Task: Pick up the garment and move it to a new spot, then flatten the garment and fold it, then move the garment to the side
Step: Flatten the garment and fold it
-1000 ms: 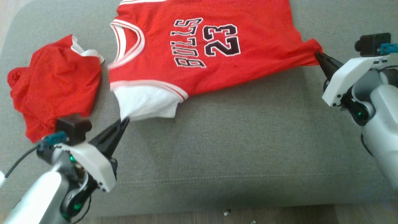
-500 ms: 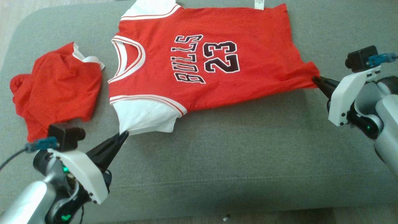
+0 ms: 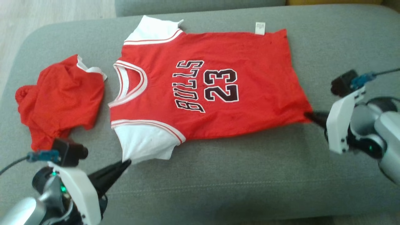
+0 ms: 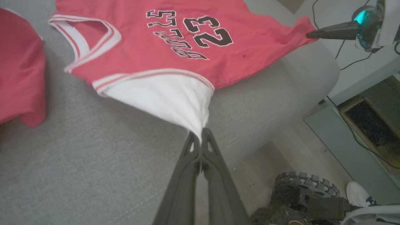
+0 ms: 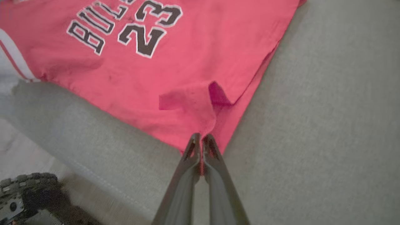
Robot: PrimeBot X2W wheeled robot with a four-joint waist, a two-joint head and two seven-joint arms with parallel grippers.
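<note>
Left arm: enters at the lower left of the head view, with the pale forearm low. Its white wrist shell tilts up and to the right, and the long dark fingers point at the near sleeve.
Left claw point(image 3: 127, 162): pressed together on the bottom corner of the white sleeve point(image 3: 147, 147). In the left wrist view the cloth narrows to a point between the tips point(image 4: 200, 135).
Right arm: reaches in from the right edge of the head view, with the silver forearm bent and the white shell facing left. Its fingers angle steeply down, pointing left.
Right claw point(image 3: 308, 115): pinching the jersey's near hem corner. In the right wrist view a small flap of red cloth bunches just above the closed tips point(image 5: 202, 137).
Jersey point(image 3: 212, 93): lies face up across the grey cushion point(image 3: 234, 178), neck toward the robot's left and hem toward its right. Its near edge is drawn out between the two claws.
Jersey fabric: thin red cloth, mostly flat, with shallow creases near the held corners.
Trim: white short sleeves with red stripes, and a rounded white-and-red neckband point(image 3: 139, 82).
Print point(image 3: 206, 86): black "BULLS 23" outlined in white.
Tag point(image 3: 260, 28): a small white rectangle at the far hem.
Cushion surface: coarse grey weave, with rounded edges and a stitched seam along the front.
Second red garment point(image 3: 62, 97): a crumpled heap just beside the neck end, apart from the jersey.
</note>
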